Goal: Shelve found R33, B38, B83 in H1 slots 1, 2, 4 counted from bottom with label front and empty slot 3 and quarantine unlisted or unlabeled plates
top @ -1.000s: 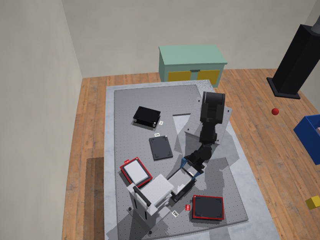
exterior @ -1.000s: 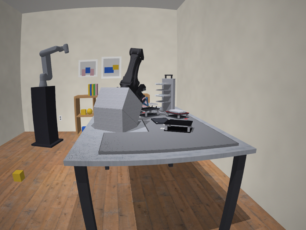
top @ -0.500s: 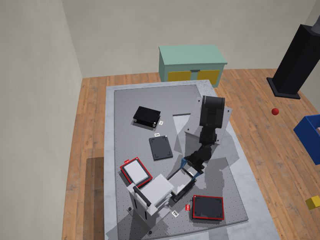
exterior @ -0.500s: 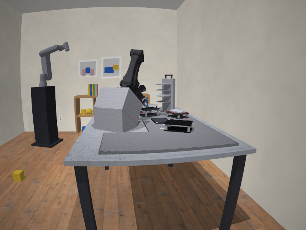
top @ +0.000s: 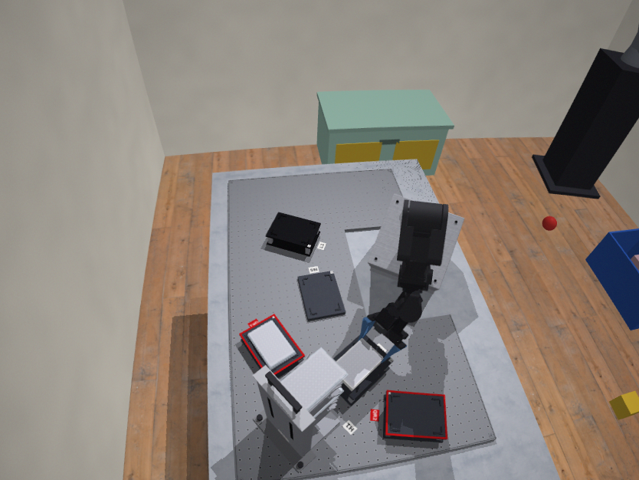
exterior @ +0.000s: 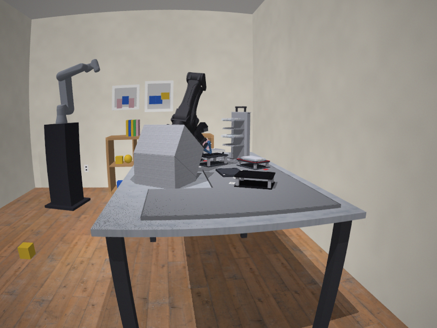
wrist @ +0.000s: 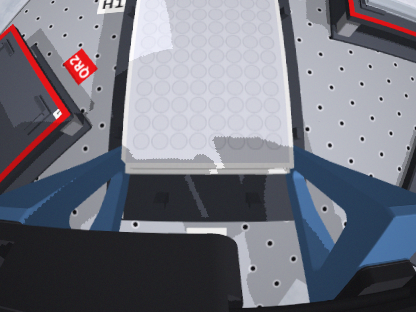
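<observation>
My gripper [top: 375, 346] [exterior: 209, 151] [wrist: 207, 155] is shut on a white 96-well plate [top: 358, 366] [exterior: 216, 150] [wrist: 207, 90], its blue fingers on the two long sides near one short end. The plate is right way up, above the dark raised nest [top: 361, 394] [wrist: 207, 197] in front of H1; its ID is not readable. Hotel H1 [top: 289, 408] [exterior: 246, 141] shows a white welled top layer in the top view; its slots and labels cannot be read. Quarantine nest QR1 [top: 293, 360] [wrist: 383, 19] bears a white plate [top: 272, 342] [exterior: 252, 158]. QR2 [top: 415, 415] [wrist: 20, 105] is empty.
Black landing nest L1 [top: 293, 228] [exterior: 254, 175] bears no visible plate. Low recovery nest N6 [top: 321, 295] [exterior: 227, 172] is empty, between L1 and QR1. H1's tower stands close beyond the held plate, between QR1 and QR2.
</observation>
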Tool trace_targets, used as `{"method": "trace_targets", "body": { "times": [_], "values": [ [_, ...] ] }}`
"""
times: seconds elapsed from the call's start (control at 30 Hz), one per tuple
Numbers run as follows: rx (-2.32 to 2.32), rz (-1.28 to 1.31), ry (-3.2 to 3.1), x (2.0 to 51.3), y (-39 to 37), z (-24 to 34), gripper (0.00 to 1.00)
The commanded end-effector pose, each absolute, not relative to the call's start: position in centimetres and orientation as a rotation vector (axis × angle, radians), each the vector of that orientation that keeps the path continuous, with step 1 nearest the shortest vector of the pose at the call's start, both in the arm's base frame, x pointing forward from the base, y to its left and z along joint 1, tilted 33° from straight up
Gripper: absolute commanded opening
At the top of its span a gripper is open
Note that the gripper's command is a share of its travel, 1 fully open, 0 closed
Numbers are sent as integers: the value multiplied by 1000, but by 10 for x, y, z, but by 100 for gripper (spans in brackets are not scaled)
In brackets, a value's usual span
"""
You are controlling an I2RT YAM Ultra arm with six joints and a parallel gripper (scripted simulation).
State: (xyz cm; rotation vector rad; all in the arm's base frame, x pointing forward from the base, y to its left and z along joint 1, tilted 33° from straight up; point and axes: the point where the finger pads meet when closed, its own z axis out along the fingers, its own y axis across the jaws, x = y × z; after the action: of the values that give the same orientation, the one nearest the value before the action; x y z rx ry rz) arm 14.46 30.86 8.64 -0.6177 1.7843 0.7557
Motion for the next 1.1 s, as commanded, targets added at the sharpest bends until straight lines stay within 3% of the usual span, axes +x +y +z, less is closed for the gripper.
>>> {"method": "trace_targets", "body": {
  "times": [0.0,1.07],
  "values": [
    [-610,749,1786,144,303,82,86],
    [-583,780,1759,148,320,81,86]
  ]
}}
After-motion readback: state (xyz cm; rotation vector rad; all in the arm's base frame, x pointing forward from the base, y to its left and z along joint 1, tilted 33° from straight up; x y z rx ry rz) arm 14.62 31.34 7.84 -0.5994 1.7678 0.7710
